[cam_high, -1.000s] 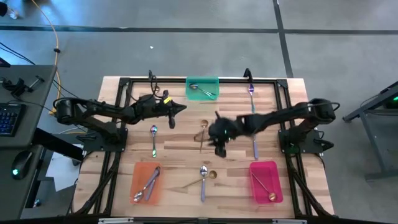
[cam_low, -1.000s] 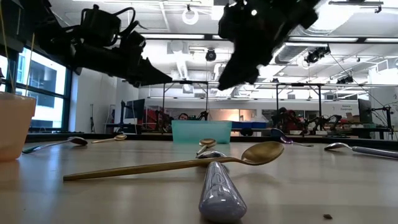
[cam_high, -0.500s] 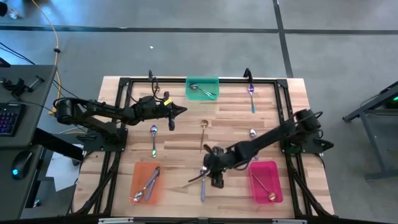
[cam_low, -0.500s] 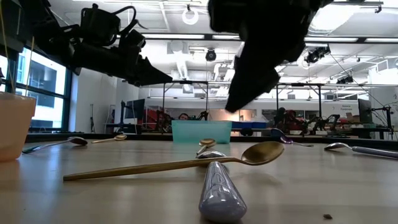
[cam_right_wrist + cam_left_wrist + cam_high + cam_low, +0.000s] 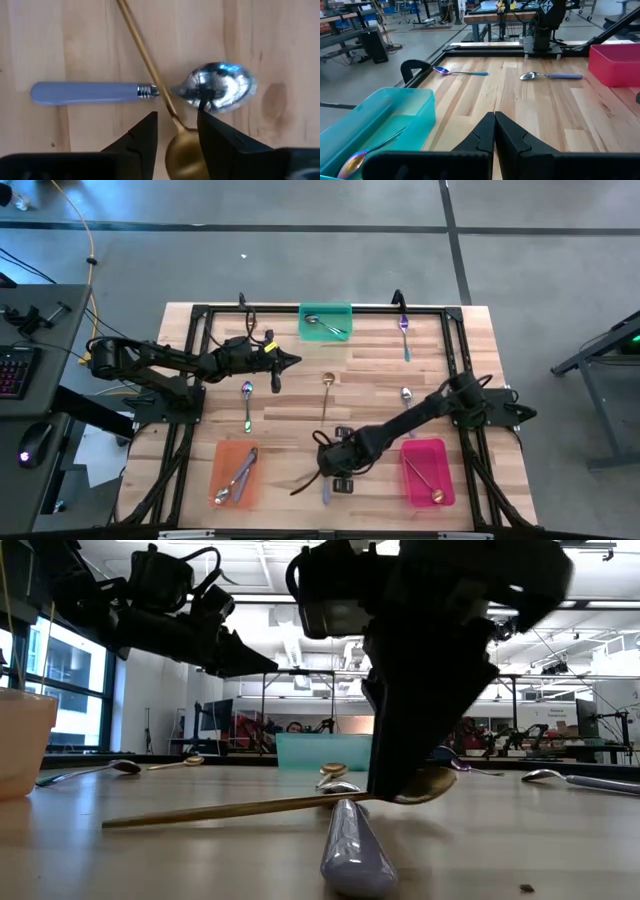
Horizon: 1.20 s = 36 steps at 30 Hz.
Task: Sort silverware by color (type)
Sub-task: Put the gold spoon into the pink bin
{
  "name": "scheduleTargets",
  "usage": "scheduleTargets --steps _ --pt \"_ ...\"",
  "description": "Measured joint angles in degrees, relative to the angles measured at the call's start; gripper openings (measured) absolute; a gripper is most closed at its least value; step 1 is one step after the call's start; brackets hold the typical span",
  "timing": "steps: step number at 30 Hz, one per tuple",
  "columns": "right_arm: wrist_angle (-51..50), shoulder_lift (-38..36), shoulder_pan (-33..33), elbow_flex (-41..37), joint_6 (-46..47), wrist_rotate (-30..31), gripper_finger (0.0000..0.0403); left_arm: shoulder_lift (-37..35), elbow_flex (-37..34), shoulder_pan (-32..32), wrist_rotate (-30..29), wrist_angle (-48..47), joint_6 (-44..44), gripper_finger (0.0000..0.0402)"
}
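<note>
Table: gold spoon between right end effector fingers.

Wood table w/ teal tray, orange tray, pink tray; keyboard beside.

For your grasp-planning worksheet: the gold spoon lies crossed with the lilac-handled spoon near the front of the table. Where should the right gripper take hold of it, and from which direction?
Grip the gold spoon at its thin neck just above the bowl, coming straight down. It lies flat, so only the slim stem fits between the fingers. The open right gripper already straddles that spot, and closing across the stem there stays just clear of the lilac-handled spoon, whose neck the stem crosses nearby.
</note>
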Motion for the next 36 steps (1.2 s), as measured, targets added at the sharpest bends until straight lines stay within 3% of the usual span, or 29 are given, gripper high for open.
scheduleTargets --steps 9,17,24,30,36 --pt "-0.56 2.21 0.0 0.35 -0.02 0.1 0.0078 0.0 0.0 -0.39 -0.04 -0.09 1.44 0.0" --pt "-5.6 2.67 -0.11 3.41 -0.19 -0.05 0.0006 0.0 0.0 -0.39 -0.07 -0.13 1.42 0.0" --pt "-14.61 2.24 0.94 11.05 1.89 -2.49 0.0001 0.0 -0.02 -0.44 -0.09 -0.57 1.42 0.0" --pt "-26.49 -2.98 4.01 13.54 11.2 -1.96 0.0 0.0 -1.13 -0.52 -0.42 -0.18 1.4 0.0" --pt "-35.37 -13.67 9.26 6.32 30.86 -1.34 0.0 0.0 -1.49 -0.52 -0.76 -0.04 1.4 0.0"
